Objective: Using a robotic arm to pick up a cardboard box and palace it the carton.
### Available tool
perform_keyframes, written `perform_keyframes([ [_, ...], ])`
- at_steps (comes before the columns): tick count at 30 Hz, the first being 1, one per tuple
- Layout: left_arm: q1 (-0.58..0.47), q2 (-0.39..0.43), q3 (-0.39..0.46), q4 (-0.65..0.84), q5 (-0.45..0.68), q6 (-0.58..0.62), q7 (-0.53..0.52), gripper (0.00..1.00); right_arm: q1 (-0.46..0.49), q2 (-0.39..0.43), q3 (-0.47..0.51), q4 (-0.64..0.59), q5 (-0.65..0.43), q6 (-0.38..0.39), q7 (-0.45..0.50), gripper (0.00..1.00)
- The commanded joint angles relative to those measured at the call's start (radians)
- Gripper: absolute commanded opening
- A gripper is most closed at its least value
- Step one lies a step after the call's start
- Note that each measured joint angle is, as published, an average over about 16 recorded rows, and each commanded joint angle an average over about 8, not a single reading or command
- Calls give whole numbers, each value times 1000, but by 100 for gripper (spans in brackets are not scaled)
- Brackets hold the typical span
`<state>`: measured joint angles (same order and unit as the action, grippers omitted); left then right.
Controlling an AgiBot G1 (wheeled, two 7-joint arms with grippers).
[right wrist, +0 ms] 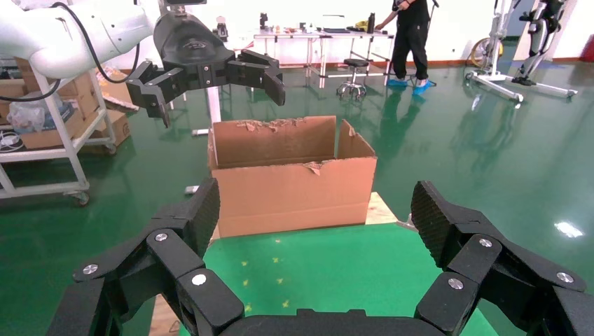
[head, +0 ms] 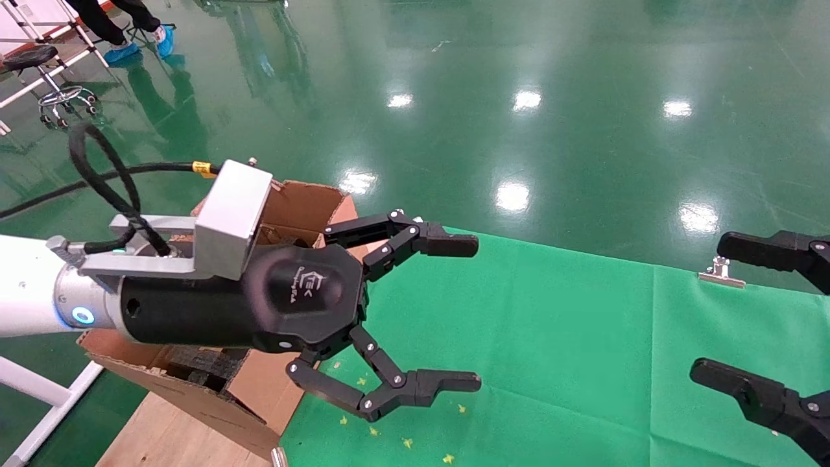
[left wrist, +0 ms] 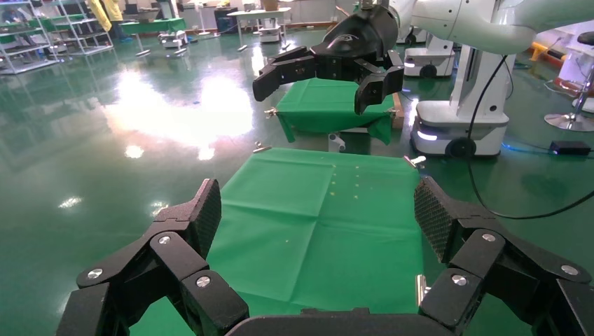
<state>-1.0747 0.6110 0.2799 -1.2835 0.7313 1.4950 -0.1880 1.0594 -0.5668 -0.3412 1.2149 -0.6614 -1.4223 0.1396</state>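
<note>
The large brown carton [head: 299, 202] with torn flaps stands at the left end of the green-clothed table [head: 551, 357]; black foam [head: 201, 366] shows inside it. It also shows in the right wrist view [right wrist: 291, 189]. My left gripper [head: 476, 313], on the white arm, hovers above the carton's near side, open and empty. It also shows in its own wrist view [left wrist: 316, 203] and in the right wrist view [right wrist: 220, 105]. My right gripper [head: 707, 308] is open and empty at the right edge, over the cloth. The small cardboard box is out of view.
A metal clip [head: 721, 272] holds the cloth at the table's far edge. A wooden board [head: 168, 434] lies under the carton. Shiny green floor surrounds the table. A stool [head: 52, 78] stands far left. Another robot's base [left wrist: 455, 126] stands beyond the table.
</note>
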Motion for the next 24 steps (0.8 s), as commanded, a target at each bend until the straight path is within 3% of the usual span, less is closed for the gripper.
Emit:
perform_keyframes([
  [1, 0, 0, 0, 0, 0, 0, 0, 100, 0, 0, 0, 0, 0, 0, 0, 100],
  [24, 0, 0, 0, 0, 0, 0, 0, 100, 0, 0, 0, 0, 0, 0, 0, 100],
])
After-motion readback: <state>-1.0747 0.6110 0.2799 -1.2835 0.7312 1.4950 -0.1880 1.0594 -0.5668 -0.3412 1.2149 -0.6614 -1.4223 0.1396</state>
